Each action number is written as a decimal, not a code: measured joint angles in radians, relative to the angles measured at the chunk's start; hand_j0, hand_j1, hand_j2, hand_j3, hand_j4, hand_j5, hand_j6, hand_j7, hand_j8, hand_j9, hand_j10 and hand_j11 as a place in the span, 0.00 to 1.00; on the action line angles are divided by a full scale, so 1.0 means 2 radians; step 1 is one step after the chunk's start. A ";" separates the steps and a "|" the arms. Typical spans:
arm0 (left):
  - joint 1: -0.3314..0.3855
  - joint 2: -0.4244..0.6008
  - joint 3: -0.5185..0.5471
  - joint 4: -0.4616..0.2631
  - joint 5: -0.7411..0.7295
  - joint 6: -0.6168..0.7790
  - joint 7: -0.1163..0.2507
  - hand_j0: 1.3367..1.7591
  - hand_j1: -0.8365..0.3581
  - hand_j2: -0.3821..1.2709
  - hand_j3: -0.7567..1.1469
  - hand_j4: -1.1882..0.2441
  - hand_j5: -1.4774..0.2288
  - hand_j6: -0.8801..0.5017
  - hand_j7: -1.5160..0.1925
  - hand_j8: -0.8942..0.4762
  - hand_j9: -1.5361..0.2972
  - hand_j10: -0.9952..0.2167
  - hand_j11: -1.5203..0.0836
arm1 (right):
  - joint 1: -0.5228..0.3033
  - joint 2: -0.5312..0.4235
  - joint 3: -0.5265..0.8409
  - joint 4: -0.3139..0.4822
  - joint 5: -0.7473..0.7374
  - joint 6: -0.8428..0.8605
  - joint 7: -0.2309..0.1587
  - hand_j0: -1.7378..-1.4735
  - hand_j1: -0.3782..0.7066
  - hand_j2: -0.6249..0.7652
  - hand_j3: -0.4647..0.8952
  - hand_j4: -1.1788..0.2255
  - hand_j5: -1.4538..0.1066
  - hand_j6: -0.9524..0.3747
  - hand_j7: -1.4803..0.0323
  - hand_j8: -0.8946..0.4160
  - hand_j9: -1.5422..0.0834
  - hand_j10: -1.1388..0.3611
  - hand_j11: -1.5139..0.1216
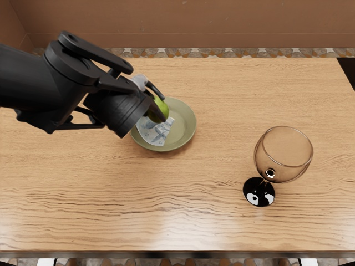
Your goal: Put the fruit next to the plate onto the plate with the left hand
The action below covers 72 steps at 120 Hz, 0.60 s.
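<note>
A pale green plate (186, 126) sits on the wooden table left of centre, with a white and blue patterned patch at its bottom. My left hand (148, 98) comes in from the left edge and hovers over the plate's left rim. Its fingers are curled around a small green fruit (161, 105), which shows just past the black wrist, above the plate's inside. Most of the fingers are hidden by the wrist. The right arm is out of view.
A brownish wine glass (282, 156) with a black foot stands at the right front of the table (166, 210). A wooden wall runs along the far edge, behind a strip of stone floor.
</note>
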 joint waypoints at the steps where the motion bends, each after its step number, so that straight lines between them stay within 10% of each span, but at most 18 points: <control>1: 0.001 0.000 -0.001 0.001 0.000 0.000 0.000 0.75 0.30 0.68 0.40 0.31 0.16 0.42 0.22 0.42 0.23 0.14 0.26 | 0.000 0.000 0.000 0.000 0.000 0.000 0.000 0.30 0.03 0.45 0.34 0.84 0.93 0.72 0.98 0.68 0.95 0.76 0.93; 44: -0.015 0.033 0.001 0.003 0.004 -0.064 0.000 0.76 0.84 0.32 0.40 0.71 0.72 0.57 0.74 0.59 0.71 0.67 0.80 | 0.000 0.000 0.000 0.000 0.000 0.000 0.000 0.30 0.03 0.45 0.34 0.84 0.93 0.72 0.98 0.68 0.95 0.76 0.93; 60: -0.054 0.163 0.071 -0.005 0.014 -0.256 -0.040 0.76 0.90 0.28 0.40 0.76 0.78 0.59 0.80 0.61 0.76 0.73 0.86 | 0.000 0.000 0.000 0.000 0.000 0.000 0.000 0.30 0.03 0.45 0.34 0.84 0.93 0.72 0.98 0.68 0.95 0.76 0.93; 72: -0.004 0.305 0.114 -0.006 0.097 -0.411 -0.076 0.76 0.92 0.26 0.40 0.78 0.80 0.60 0.83 0.62 0.78 0.76 0.89 | 0.000 0.000 0.000 0.000 0.000 0.000 0.000 0.30 0.03 0.45 0.34 0.84 0.93 0.72 0.98 0.68 0.95 0.76 0.93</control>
